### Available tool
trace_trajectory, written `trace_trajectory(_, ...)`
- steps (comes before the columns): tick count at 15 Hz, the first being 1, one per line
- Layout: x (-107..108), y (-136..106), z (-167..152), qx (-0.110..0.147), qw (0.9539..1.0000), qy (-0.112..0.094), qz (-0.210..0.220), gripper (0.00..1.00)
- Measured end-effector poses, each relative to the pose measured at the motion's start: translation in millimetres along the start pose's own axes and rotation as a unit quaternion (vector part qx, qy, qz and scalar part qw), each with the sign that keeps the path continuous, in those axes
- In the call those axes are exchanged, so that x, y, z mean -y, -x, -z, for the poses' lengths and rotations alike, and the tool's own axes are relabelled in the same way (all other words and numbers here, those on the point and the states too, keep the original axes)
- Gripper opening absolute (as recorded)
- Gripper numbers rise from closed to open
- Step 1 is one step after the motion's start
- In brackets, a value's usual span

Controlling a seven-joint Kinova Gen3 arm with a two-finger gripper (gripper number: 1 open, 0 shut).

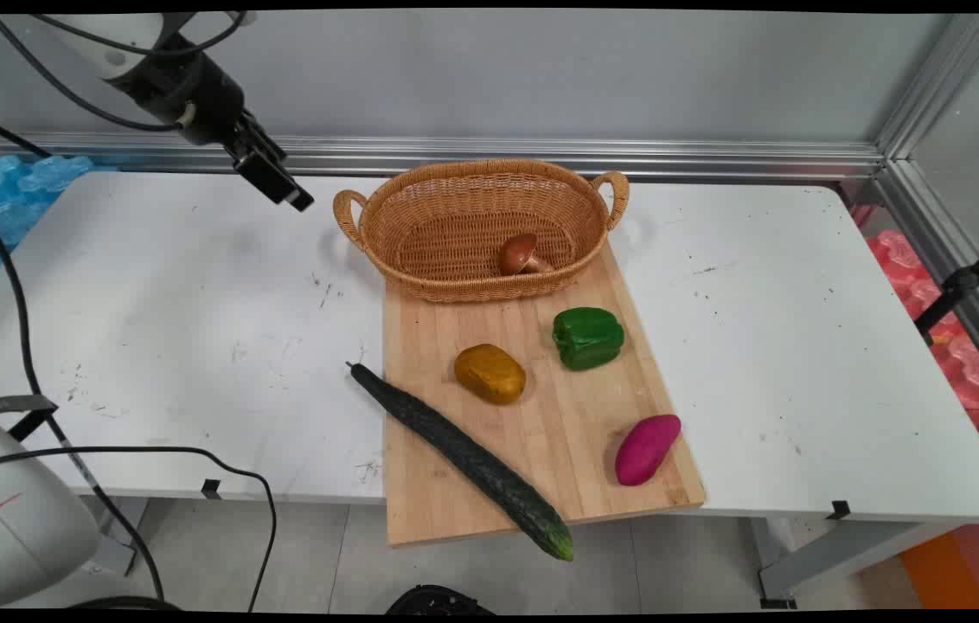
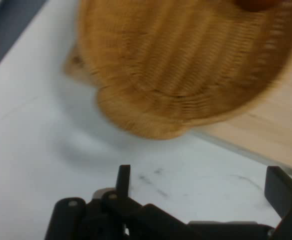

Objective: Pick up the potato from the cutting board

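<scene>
Your gripper point(image 1: 282, 186) hung in the air above the white table point(image 1: 152, 329), its fingers point(image 2: 281, 192) spread apart and holding nothing. The wicker basket point(image 1: 481, 227) was the nearest thing, at about 3 o'clock from the gripper, its near end resting on the wooden cutting board point(image 1: 541, 433). A brown mushroom point(image 1: 522, 253) lay inside the basket. On the board sat a yellow potato point(image 1: 490, 373), a green bell pepper point(image 1: 588, 337) and a purple sweet potato point(image 1: 647, 449). A cucumber point(image 1: 463, 457) lay slantwise across the board's 7 o'clock corner.
</scene>
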Motion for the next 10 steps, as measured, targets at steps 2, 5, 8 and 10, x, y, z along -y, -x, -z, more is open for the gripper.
trace_trajectory(2,-12.1,-7.5,2.2,0.001,0.9988,0.027,-0.042,1.00)
trace_trajectory(5,-28.9,-17.2,1.2,0.000,0.9928,0.064,-0.101,1.00)
trace_trajectory(8,-43.1,-25.5,-4.9,-0.002,0.9839,0.094,-0.152,1.00)
trace_trajectory(10,-51.5,-30.6,-10.4,-0.003,0.9770,0.111,-0.182,1.00)
